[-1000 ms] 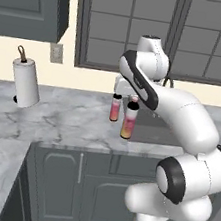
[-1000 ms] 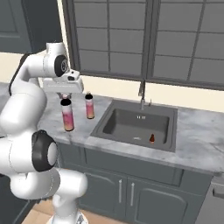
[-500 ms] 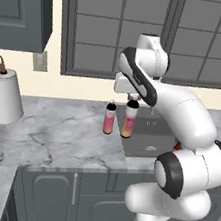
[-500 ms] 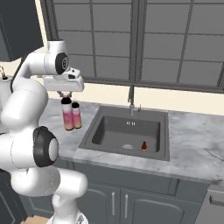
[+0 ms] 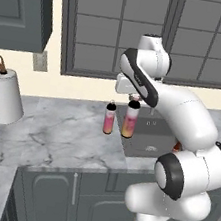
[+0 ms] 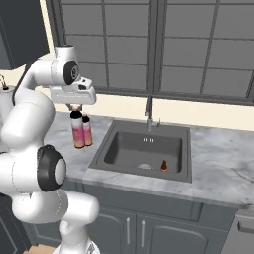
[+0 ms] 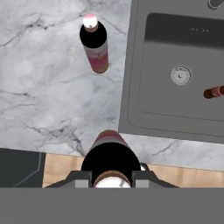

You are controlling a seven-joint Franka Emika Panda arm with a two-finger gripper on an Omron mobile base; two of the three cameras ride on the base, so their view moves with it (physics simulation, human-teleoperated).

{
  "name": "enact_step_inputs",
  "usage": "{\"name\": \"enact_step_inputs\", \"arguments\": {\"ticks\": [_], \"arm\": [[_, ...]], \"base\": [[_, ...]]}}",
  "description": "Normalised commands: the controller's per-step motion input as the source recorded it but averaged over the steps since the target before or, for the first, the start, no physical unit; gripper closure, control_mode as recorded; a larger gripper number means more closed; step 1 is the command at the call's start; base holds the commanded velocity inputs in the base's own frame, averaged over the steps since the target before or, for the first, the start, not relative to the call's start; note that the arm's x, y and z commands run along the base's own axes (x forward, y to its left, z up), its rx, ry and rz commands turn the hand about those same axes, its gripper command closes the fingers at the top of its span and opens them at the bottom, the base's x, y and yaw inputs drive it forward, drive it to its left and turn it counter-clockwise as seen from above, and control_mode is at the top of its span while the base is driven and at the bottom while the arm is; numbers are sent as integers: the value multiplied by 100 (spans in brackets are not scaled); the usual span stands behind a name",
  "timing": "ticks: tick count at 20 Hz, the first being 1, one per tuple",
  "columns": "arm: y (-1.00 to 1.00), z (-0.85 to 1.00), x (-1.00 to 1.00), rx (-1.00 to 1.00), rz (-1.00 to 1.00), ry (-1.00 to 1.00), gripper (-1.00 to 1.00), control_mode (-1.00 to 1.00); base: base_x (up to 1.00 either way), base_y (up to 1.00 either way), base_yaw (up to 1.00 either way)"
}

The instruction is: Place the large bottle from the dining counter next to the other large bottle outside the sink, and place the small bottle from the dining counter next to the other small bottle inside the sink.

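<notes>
From the left base view, the end effector (image 5: 134, 99) is clamped on the top of a big bottle (image 5: 130, 121), which hangs upright just beside the other big bottle (image 5: 109, 119) standing on the counter (image 5: 53, 134), near the sink's (image 5: 148, 141) left edge. The held bottle looks hard and smooth, so it could slip, and it is tall with the grip up at the neck, so it might swing or tip if set down crooked. It likely has some weight from the pink drink inside. From the right base view, the end effector (image 6: 76, 108) holds the bottle (image 6: 78, 131) by its cap end, and the other one (image 6: 87, 130) is right behind it, almost touching. A small bottle (image 6: 162, 165) stands in the sink (image 6: 144, 151), well apart from both. From the hand view, the fingers (image 7: 81, 178) squeeze the neck of the bottle (image 7: 109, 153), whose dark shoulder sits below the grip. The other bottle (image 7: 94, 43) stands on the counter (image 7: 43, 87), and the small one (image 7: 214, 92) stands in the sink (image 7: 175, 65). The neck is the best place to hold, since it is thin and the wider shoulder below stops sliding.
</notes>
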Motion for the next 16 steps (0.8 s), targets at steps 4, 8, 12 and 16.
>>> {"name": "enact_step_inputs", "arguments": {"ticks": [4,8,12,16], "arm": [[0,0,0,0,0,0,100,100],[1,0,0,0,0,0,100,-100],[23,-5,3,0,-2,0,100,-100],[8,0,8,0,-1,0,100,-100]], "base": [[0,0,0],[0,0,0],[0,0,0],[0,0,0]]}}
